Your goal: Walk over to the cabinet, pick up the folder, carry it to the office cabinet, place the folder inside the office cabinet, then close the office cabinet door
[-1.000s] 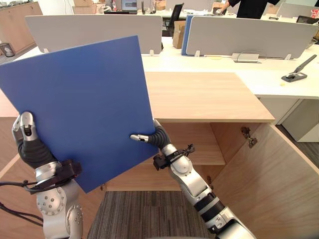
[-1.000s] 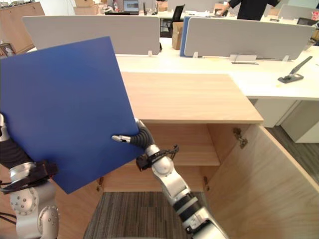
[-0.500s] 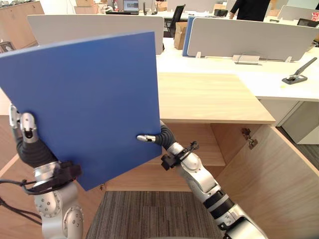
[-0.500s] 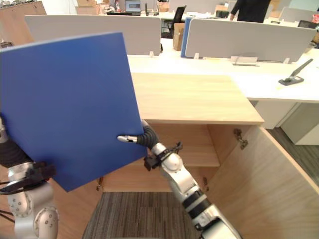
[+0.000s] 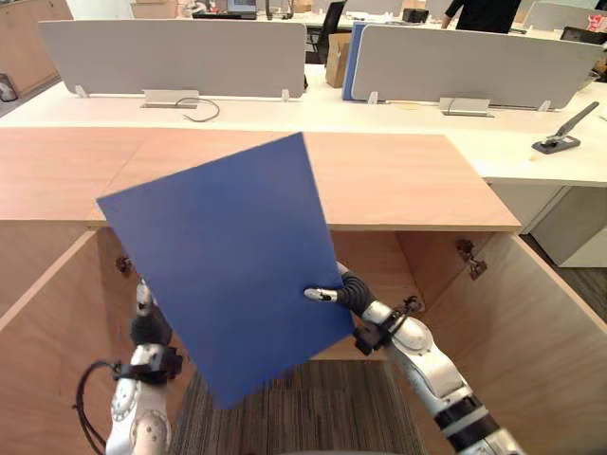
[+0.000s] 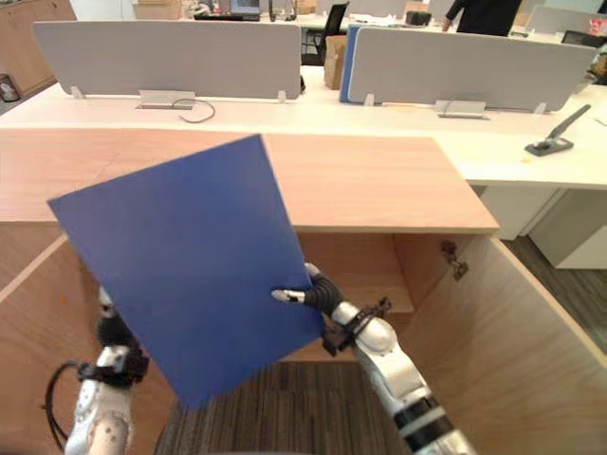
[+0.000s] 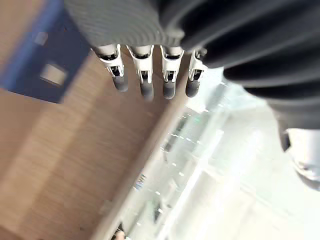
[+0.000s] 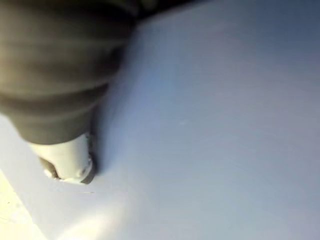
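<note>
The right robot hand [image 5: 349,288] is clamped on the blue folder [image 5: 223,265], with the thumb on the front face and the fingers behind the 4 o'clock edge. The folder therefore hangs tilted in the air before the open office cabinet [image 5: 432,261], covering the middle and the 8 o'clock part of the opening. The left robot hand [image 5: 147,322] stands at the folder's 7 o'clock edge with fingers straight and apart, gripping nothing; whether it touches the folder I cannot tell. I judge that the carrying is done and the placing step is in hand. The next move calls for turning the folder flatter and pushing it forward under the cabinet top [image 5: 398,180] onto the inner shelf [image 6: 384,284] without striking the front edge, and then shutting the doors. The right door [image 5: 531,332] stands open at 4 o'clock and the left door [image 5: 47,351] at 8 o'clock. Behind, at 12 o'clock, runs a long white tabletop [image 5: 379,109] with two grey screens [image 5: 171,52]. It also carries a cardboard box [image 5: 337,62], a dark stapler-like tool [image 5: 566,133] at 2 o'clock and a thin cable [image 5: 199,112] at 11 o'clock. A person [image 5: 484,11] stands far off at 1 o'clock.
</note>
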Motion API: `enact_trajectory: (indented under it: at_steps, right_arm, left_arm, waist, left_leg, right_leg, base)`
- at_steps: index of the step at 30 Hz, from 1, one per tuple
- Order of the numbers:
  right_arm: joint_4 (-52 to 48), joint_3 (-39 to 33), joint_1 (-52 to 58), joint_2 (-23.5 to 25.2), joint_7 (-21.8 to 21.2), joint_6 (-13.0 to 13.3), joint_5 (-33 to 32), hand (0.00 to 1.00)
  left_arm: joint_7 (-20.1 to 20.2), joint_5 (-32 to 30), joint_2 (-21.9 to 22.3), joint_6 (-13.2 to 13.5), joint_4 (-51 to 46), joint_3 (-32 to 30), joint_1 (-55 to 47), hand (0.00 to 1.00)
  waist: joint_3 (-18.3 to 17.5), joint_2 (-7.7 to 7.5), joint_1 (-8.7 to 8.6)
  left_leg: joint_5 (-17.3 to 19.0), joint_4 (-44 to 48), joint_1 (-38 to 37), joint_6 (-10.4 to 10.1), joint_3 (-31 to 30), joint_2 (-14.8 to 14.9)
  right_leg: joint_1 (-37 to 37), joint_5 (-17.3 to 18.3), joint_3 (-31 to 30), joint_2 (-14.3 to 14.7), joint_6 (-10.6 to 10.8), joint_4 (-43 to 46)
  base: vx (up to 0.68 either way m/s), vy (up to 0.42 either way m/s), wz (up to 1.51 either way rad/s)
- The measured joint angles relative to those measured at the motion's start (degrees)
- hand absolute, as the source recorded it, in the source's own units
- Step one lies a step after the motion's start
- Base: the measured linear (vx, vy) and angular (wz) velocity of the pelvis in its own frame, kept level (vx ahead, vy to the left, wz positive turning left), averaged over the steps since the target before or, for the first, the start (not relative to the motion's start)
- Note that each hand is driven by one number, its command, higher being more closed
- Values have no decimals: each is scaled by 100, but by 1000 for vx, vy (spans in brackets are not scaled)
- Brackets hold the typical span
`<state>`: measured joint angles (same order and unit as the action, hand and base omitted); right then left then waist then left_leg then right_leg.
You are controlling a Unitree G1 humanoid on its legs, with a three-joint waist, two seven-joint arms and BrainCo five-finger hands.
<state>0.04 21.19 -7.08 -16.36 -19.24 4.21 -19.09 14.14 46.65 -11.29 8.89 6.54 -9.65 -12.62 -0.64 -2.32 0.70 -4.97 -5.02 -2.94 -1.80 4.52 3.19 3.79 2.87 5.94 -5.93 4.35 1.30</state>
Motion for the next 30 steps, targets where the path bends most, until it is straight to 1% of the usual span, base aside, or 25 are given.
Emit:
enact_trajectory:
  at_steps: [2,4,6,8,10,11,12,14,15,16,17,18,19,20,21,23,25,26,27,28,29,30]
  right_arm:
    - [-51,-150,34,113,-10,27,9,100]
    - [-52,-553,162,390,119,72,61,100]
    - [-52,-884,286,539,272,91,96,100]
    - [-59,-1258,394,637,446,108,214,100]
    - [-59,-1698,520,672,714,148,276,100]
    - [-60,-1809,531,696,827,155,374,100]
    - [-171,-2070,560,776,1281,168,999,100]
    - [-372,-2336,578,834,1632,166,1496,100]
    - [-610,-2474,580,862,1870,168,1883,100]
    - [-751,-2506,584,864,2008,179,2109,100]
    - [-1024,-2559,605,861,2208,225,2514,100]
    - [-1259,-2549,659,850,2368,325,2941,100]
    - [-1336,-2500,679,827,2401,376,3117,100]
    - [-1358,-2272,691,674,2436,467,3244,100]
    - [-1327,-1946,707,437,2341,488,3338,100]
    - [-1158,-1427,714,99,2069,543,3441,100]
    - [-602,-520,730,-312,1539,734,3611,100]
    - [-404,-295,729,-385,1432,750,3614,100]
    - [88,74,714,-499,1236,810,3664,100]
    - [582,390,639,-608,1095,843,3869,100]
    - [765,525,625,-687,1035,841,4006,100]
    - [949,732,617,-922,924,844,4270,100]
  left_arm:
    - [-3,72,107,-117,476,118,-16,0]
    - [-12,88,336,-162,943,176,-14,0]
    - [-37,84,422,-178,1356,155,-14,0]
    - [-82,81,451,-193,1910,67,8,0]
    - [-154,37,450,-248,2884,-289,64,0]
    - [-205,-26,449,-264,3115,-394,66,0]
    - [-421,-410,450,-316,3598,-622,54,0]
    - [-571,-682,486,-341,3970,-816,24,0]
    - [-668,-940,530,-351,4273,-992,14,0]
    - [-747,-1113,555,-354,4409,-1074,5,0]
    - [-877,-1468,599,-356,4656,-1205,-11,0]
    - [-1023,-1995,635,-358,4828,-1239,-55,0]
    - [-1048,-2182,656,-361,4889,-1237,-87,0]
    - [-1073,-2483,667,-376,5025,-1211,-133,0]
    - [-1073,-2731,666,-396,5124,-1191,-143,0]
    - [-1065,-2936,667,-399,5140,-1166,-195,0]
    - [-1063,-3065,664,-382,5137,-1063,-172,0]
    - [-1065,-3065,665,-375,5136,-1052,-160,0]
    - [-1070,-3064,659,-342,5116,-1038,-142,0]
    - [-1077,-3063,633,-310,5078,-991,-104,0]
    - [-1078,-3063,625,-296,5054,-961,-97,0]
    - [-1080,-3065,637,-284,5008,-930,-79,0]
  waist:
    - [1,-2,-5]
    - [5,1,2]
    - [5,0,6]
    - [8,4,0]
    - [11,9,-40]
    - [12,10,-58]
    - [14,13,-89]
    - [15,13,-91]
    - [17,16,-95]
    - [17,17,-99]
    - [17,17,-105]
    - [17,17,-107]
    - [17,18,-107]
    - [21,18,-115]
    - [29,15,-114]
    - [34,12,-106]
    - [53,0,-29]
    - [71,-6,1]
    - [148,2,60]
    - [286,-45,95]
    - [343,-10,129]
    - [450,74,203]
  left_leg:
    - [1,1,-1,-1,20,8]
    - [3,1,0,-3,22,9]
    - [5,1,2,-5,22,10]
    - [8,1,2,-6,20,9]
    - [9,1,2,-6,15,8]
    - [9,1,2,-6,12,8]
    - [9,1,1,-6,1,10]
    - [9,2,-2,-6,-10,10]
    - [9,2,-13,-7,-20,9]
    - [9,2,-19,-7,-22,9]
    - [9,2,-23,-7,-35,12]
    - [10,2,-34,-8,-49,12]
    - [12,2,-43,-11,-50,14]
    - [16,2,-60,-15,-49,13]
    - [17,2,-89,-18,-49,13]
    - [26,2,-125,-29,-49,14]
    - [26,7,-134,-29,-59,12]
    - [26,15,-138,-29,-67,10]
    - [66,105,-121,-36,-112,5]
    - [318,601,85,-40,-189,7]
    - [501,990,302,-35,-218,16]
    - [875,1813,731,-26,-281,116]
  right_leg:
    - [-3,-3,-17,7,-3,-6]
    - [0,-3,-18,9,-3,-18]
    - [2,-3,-17,10,-3,-27]
    - [7,-3,-8,13,-2,-32]
    - [12,-4,9,14,-1,-33]
    - [13,-4,11,15,-1,-34]
    - [21,-4,10,13,0,-38]
    - [33,-4,13,13,-1,-44]
    - [56,-5,20,11,-1,-57]
    - [67,-5,22,12,-1,-64]
    - [85,-5,31,15,-2,-75]
    - [110,-6,46,16,-2,-87]
    - [118,-5,47,17,-2,-88]
    - [134,-6,47,20,-2,-89]
    - [161,-5,47,21,-1,-89]
    - [203,-5,48,21,-1,-91]
    - [215,-4,61,19,0,-79]
    - [231,-4,84,16,0,-78]
    - [279,1,133,8,2,-76]
    - [330,26,170,-14,2,-38]
    - [297,49,187,-10,-4,5]
    - [249,104,243,64,-34,88]
  base:
    - [-3,6,-5]
    - [0,0,0]
    - [0,0,0]
    - [0,0,0]
    - [0,0,0]
    - [0,0,0]
    - [0,0,0]
    - [-10,8,4]
    - [-4,4,3]
    - [-2,2,4]
    - [0,0,5]
    - [0,1,5]
    - [0,0,0]
    - [0,0,0]
    - [0,0,0]
    - [0,0,0]
    - [-16,3,1]
    - [-22,0,10]
    - [-32,-6,20]
    - [-49,-8,24]
    - [-80,-10,25]
    - [-76,-7,23]
